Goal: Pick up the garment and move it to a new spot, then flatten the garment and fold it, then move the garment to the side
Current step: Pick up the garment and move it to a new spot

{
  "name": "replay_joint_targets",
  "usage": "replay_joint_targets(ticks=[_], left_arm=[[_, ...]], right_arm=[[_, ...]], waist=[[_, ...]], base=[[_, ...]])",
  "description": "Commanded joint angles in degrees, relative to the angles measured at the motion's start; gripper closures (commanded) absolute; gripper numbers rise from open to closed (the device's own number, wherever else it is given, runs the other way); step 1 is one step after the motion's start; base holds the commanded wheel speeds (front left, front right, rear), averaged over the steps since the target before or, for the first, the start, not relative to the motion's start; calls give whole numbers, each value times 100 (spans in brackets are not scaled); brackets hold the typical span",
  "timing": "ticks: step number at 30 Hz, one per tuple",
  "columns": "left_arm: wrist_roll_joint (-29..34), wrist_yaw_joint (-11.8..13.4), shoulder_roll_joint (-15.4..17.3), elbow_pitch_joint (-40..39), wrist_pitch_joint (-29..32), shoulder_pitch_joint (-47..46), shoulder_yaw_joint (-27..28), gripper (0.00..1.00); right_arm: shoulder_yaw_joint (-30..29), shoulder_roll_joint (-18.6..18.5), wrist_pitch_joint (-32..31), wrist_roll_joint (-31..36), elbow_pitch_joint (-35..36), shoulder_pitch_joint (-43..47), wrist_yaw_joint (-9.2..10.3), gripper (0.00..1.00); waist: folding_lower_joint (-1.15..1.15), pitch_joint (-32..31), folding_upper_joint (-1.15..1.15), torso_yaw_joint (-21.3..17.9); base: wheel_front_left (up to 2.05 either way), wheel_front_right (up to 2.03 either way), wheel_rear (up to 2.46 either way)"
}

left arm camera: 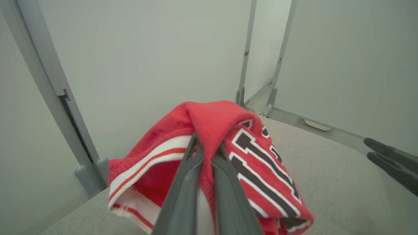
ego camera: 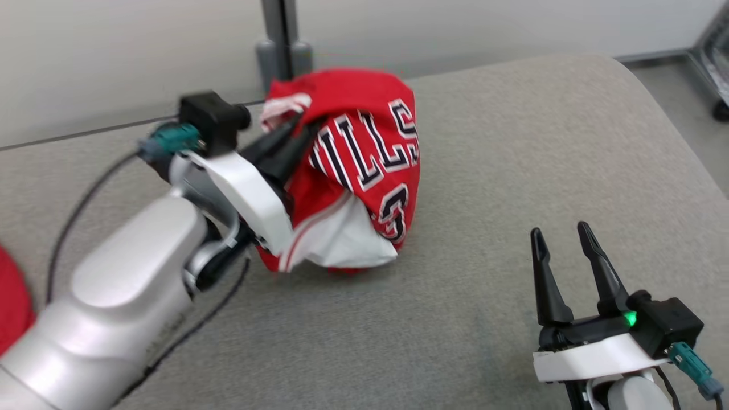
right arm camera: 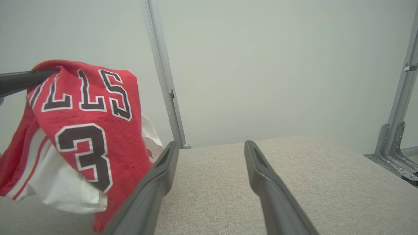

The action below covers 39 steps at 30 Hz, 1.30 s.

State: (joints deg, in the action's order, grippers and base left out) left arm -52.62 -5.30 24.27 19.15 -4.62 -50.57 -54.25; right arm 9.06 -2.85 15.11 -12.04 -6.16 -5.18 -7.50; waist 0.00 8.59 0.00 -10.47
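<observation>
A red basketball jersey (ego camera: 353,171) with black-and-white lettering, a number 3 and a white lining hangs bunched above the grey cushioned surface (ego camera: 467,296). My left gripper (ego camera: 299,128) is shut on a fold near its top; in the left wrist view the fingers (left arm camera: 183,186) pinch the red cloth (left arm camera: 212,127). In the right wrist view the jersey (right arm camera: 85,130) dangles at the left, its lower edge near the cushion. My right gripper (ego camera: 564,239) stands open at the lower right, apart from the garment, with nothing between its fingers (right arm camera: 153,182).
A grey post (ego camera: 282,40) rises behind the cushion against a pale wall. Another red item (ego camera: 11,302) peeks in at the left edge. A wheeled metal frame (ego camera: 712,62) stands at the far right. The cushion's right half (ego camera: 569,159) lies bare.
</observation>
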Motion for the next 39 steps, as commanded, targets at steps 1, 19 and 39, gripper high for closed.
replay_joint_targets(ticks=[1, 19, 39], left_arm=[[40, -28, -25, 90, -37, 43, -43, 100], [1230, 55, -1414, 1635, -1057, 132, -568, 0], [2908, 1284, -1546, -1443, -1051, 4984, 3627, 0]], right_arm=[[49, -6, 8, -44, 48, -121, 2, 0], [278, -13, 8, -56, 31, -197, 2, 0], [311, -12, 8, 359, -123, 527, 2, 0]], waist=[[0, 318, 0, -363], [0, 435, 0, -379], [0, -1063, 0, 1275]], base=[[0, 0, 0], [0, 0, 0], [0, 0, 0]])
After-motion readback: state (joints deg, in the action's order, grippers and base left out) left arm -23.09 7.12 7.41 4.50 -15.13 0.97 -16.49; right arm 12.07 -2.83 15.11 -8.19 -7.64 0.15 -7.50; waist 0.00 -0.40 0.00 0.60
